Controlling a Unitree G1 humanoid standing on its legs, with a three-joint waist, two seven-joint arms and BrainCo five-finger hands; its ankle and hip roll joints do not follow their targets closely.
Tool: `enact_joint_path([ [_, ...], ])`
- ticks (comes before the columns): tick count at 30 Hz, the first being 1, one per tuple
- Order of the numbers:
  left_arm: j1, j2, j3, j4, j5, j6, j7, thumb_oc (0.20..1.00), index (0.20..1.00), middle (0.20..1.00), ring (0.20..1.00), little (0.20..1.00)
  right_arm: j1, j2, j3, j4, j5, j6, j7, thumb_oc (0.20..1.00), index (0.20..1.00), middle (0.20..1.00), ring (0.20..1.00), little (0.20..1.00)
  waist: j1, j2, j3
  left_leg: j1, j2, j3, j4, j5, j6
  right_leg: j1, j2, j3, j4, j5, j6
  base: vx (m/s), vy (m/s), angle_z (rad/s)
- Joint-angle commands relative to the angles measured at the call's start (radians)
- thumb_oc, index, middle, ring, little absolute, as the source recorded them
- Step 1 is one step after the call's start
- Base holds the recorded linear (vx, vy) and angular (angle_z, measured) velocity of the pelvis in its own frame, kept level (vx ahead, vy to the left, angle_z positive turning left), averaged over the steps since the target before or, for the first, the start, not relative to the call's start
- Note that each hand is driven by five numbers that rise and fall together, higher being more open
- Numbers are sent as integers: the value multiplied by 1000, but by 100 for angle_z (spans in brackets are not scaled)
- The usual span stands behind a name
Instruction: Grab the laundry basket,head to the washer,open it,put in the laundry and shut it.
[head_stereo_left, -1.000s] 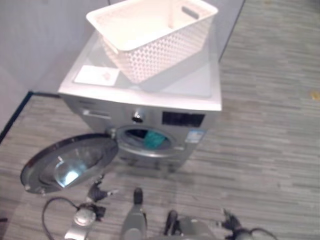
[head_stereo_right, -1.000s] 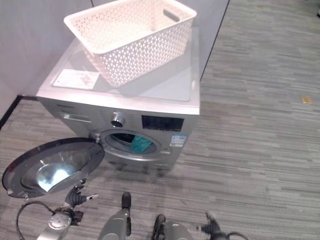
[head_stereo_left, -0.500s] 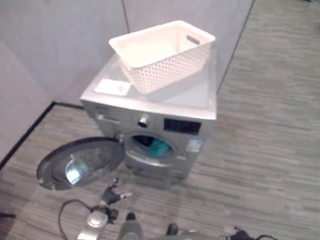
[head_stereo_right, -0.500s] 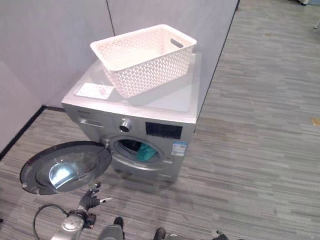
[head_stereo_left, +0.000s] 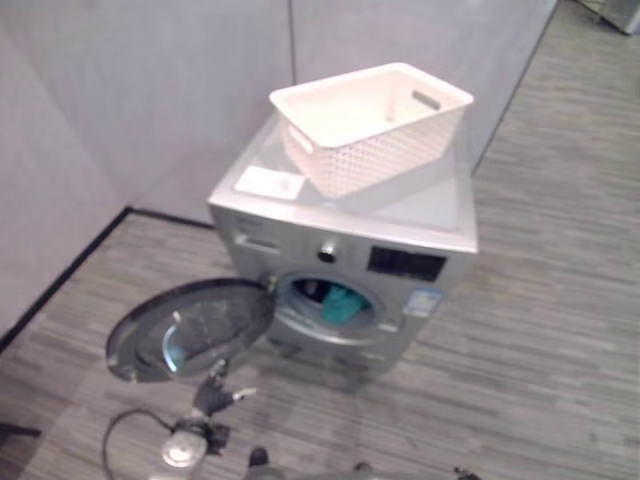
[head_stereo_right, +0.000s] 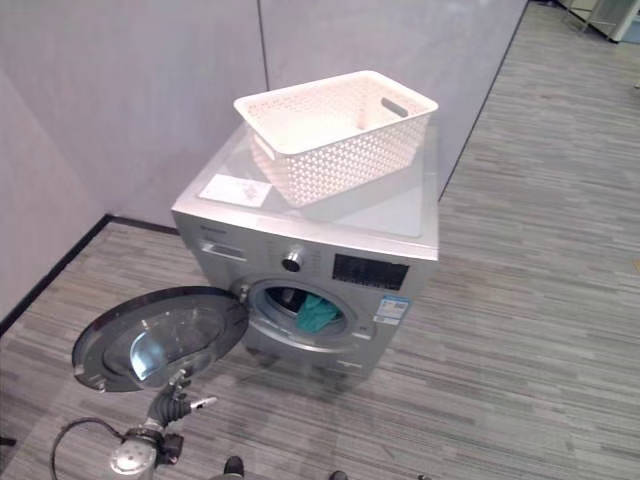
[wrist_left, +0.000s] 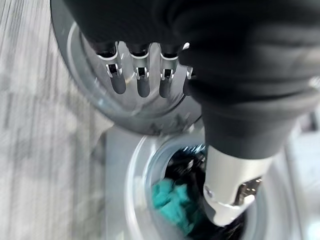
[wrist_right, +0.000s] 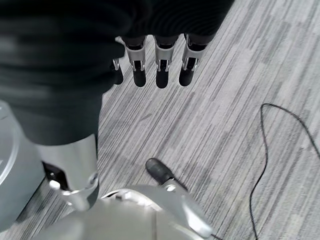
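One job looks left: shutting the door.

Left eye view: washer (head_stereo_left: 345, 250) stands against the grey wall, white laundry basket (head_stereo_left: 368, 125) sits on its top, looks empty. Round door (head_stereo_left: 188, 325) hangs wide open to my left, near the floor. Teal laundry (head_stereo_left: 343, 303) sits inside the drum opening. My left hand (head_stereo_left: 218, 394) is low, just below the door's edge.

Right eye view: same layout. The door swings on a hinge beside the drum opening; its free edge is the far rim (head_stereo_right: 88, 362). My guess is it's stiff, fairly heavy, with glass in the middle (smooth and slippery), so I'd push on the metal rim away from the hinge, not the glass.

Left wrist view: my left hand's fingers (wrist_left: 137, 80) are straight and slightly spread, holding nothing, over the door. Teal cloth is well inside the drum, soft and limp; can't tell if any hangs over the lip, which could snag the seal.

Right wrist view: my right hand (wrist_right: 157, 70) hangs over bare floor (wrist_right: 235, 75), fingers straight, empty, idle.
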Motion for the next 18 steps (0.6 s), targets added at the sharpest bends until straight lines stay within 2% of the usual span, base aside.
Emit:
enact_joint_path([
  [1,61,66,119,-162,-1,-81,25,1000,1000,1000,1000,1000,-12,4,7,25,-33,-6,8,1000,1000,1000,1000,1000,21,-36,-15,-55,-6,-5,24,114,16,16,-13,47,40,-87,28,-7,15,8],
  [4,96,66,183,-251,-24,-95,26,1000,1000,1000,1000,1000,-10,6,7,24,-34,-8,12,1000,1000,1000,1000,1000,30,-34,-16,-59,-8,-10,27,119,13,19,-13,47,36,-86,29,-13,8,10],
  [6,142,75,278,-398,-58,-112,21,1000,1000,1000,1000,1000,-9,13,11,17,-35,-9,19,1000,1000,1000,1000,1000,42,-33,-16,-65,-10,-17,33,120,12,20,-13,47,34,-86,29,-15,0,1],
  [7,175,74,359,-497,-84,-144,19,1000,1000,1000,1000,1000,-6,18,16,13,-37,-10,26,1000,1000,1000,1000,1000,54,-32,-16,-65,-11,-22,38,118,8,27,-14,48,30,-89,29,4,-3,-15],
  [8,182,72,365,-506,-85,-139,16,1000,1000,1000,1000,1000,-5,19,20,13,-36,-10,26,1000,1000,1000,1000,1000,51,-34,-18,-65,-11,-22,39,118,8,27,-14,48,29,-89,29,14,-13,-14],
  [9,181,60,436,-576,-85,-155,44,1000,1000,1000,1000,1000,2,23,32,2,-32,-10,39,1000,1000,1000,1000,1000,61,-35,-19,-69,-14,-26,45,119,8,33,-15,46,24,-87,31,8,-11,-5],
  [10,175,62,460,-590,-63,-156,63,1000,1000,1000,1000,1000,4,25,36,-4,-31,-9,46,1000,1000,1000,1000,1000,65,-34,-21,-70,-14,-26,46,120,7,34,-15,45,22,-87,31,0,0,0],
  [13,142,83,475,-573,-13,-141,95,1000,1000,1000,1000,1000,2,22,50,-15,-35,-3,60,1000,1000,1000,1000,1000,64,-35,-23,-72,-13,-24,48,122,5,37,-15,46,20,-86,31,18,-16,5],
  [15,70,148,462,-443,125,-84,144,1000,1000,1000,1000,1000,-1,8,70,-36,-58,11,82,1000,1000,1000,1000,1000,45,-35,-32,-65,-11,-15,41,121,2,40,-13,54,21,-89,30,46,-5,-2],
  [16,64,151,458,-435,128,-87,148,1000,1000,1000,1000,1000,-2,8,68,-37,-58,11,83,1000,1000,1000,1000,1000,47,-36,-30,-65,-11,-15,40,121,2,40,-13,54,21,-89,30,63,3,-6],
  [17,-12,217,439,-317,237,-18,173,1000,1000,1000,1000,1000,-8,-8,80,-57,-79,21,96,1000,1000,1000,1000,1000,29,-35,-37,-57,-8,-6,33,119,1,40,-12,59,23,-89,31,46,7,-7],
  [18,-58,252,423,-245,275,6,188,1000,1000,1000,1000,1000,-17,-17,82,-70,-89,27,103,1000,1000,1000,1000,1000,21,-35,-38,-56,-5,-2,31,123,3,36,-12,61,24,-85,32,65,7,-7],
])
